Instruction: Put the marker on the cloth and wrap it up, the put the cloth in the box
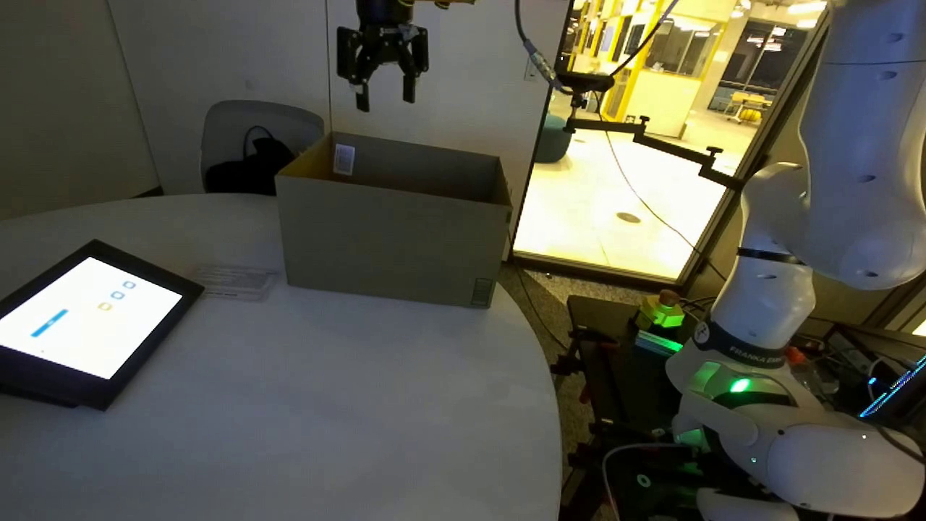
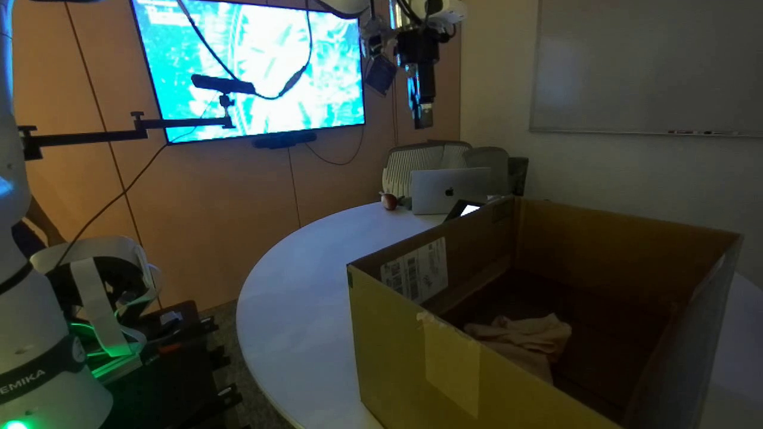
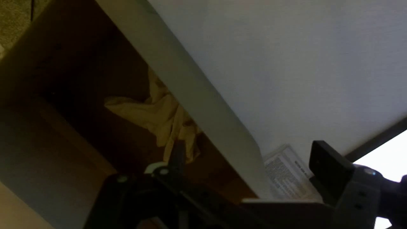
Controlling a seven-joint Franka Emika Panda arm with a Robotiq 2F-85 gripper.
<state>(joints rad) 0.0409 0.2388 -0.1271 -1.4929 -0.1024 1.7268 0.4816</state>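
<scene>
box (image 2: 506, 393), tablet (image 2: 470, 210) and laptop (image 2: 447, 187) beyond

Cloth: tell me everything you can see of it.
The cloth is plain, thin-looking, pinkish-beige fabric, bunched in loose folds on the floor of the open cardboard box. In the wrist view a pointed flap sticks out leftward; a box wall hides part of the cloth, so contact there can't be told. The open fingers do not touch it. Whether a marker lies inside doesn't show.
</scene>
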